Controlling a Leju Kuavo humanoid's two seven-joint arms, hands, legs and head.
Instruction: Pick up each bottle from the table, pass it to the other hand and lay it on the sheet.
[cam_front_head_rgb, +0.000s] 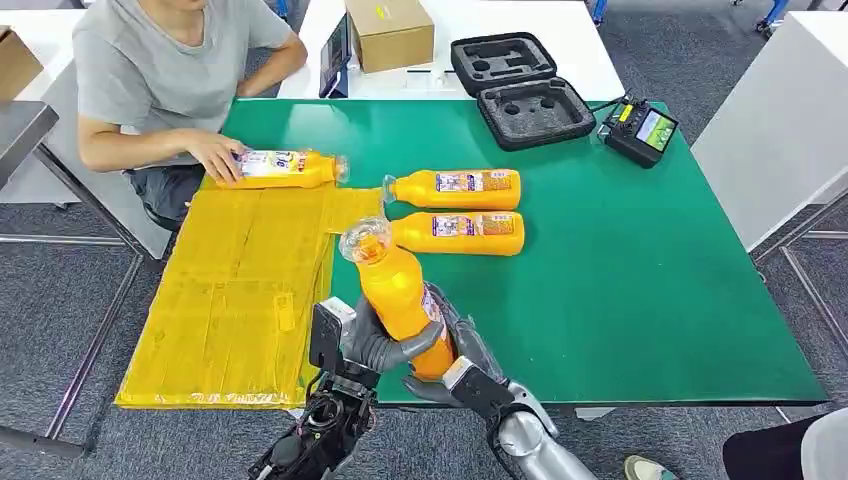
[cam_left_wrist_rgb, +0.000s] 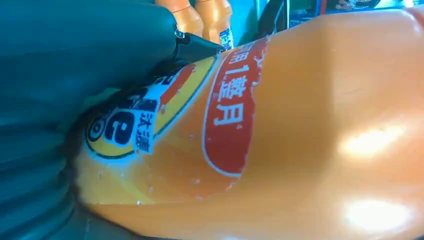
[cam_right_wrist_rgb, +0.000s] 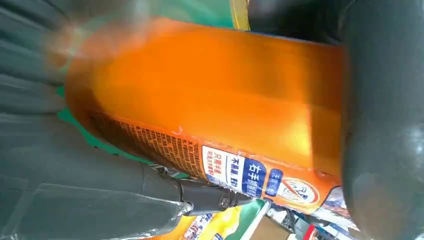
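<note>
Nearest, the left hand (cam_front_head_rgb: 375, 345) and right hand (cam_front_head_rgb: 455, 365) both grip an orange plastic bottle with a clear cap (cam_front_head_rgb: 395, 290), held tilted above the green desk (cam_front_head_rgb: 640, 280) edge. Beyond, two matching bottles (cam_front_head_rgb: 458, 210) lie on the desk beside the yellow sheet (cam_front_head_rgb: 235, 300). Farther, a person's hand (cam_front_head_rgb: 215, 155) rests on a fourth bottle (cam_front_head_rgb: 285, 168).
</note>
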